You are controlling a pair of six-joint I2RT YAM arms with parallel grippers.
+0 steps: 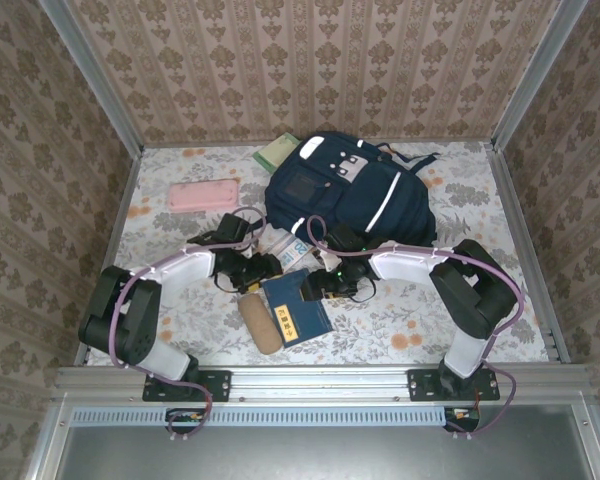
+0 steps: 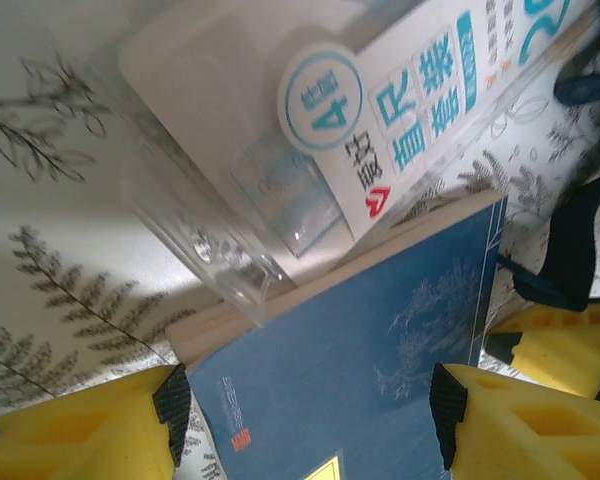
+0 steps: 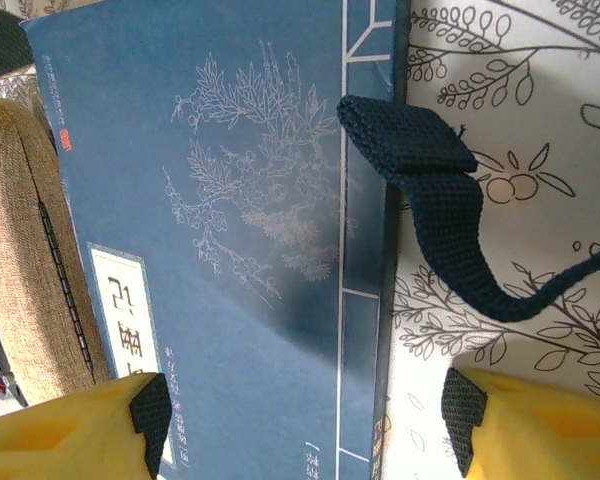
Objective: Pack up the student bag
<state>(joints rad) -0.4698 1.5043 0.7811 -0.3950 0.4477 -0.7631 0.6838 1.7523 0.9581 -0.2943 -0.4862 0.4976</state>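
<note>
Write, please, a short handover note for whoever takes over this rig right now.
Left gripper: open, empty, hovering over the blue book.
Right gripper: open, empty, over the same book.
Student bag: far middle of the table; one strap lies across the book's edge.
Outside the bag: blue book, tan pencil case, clear stationery packet, pink case, green item.
Done: nothing visibly packed.
Left: get these into the bag.
</note>
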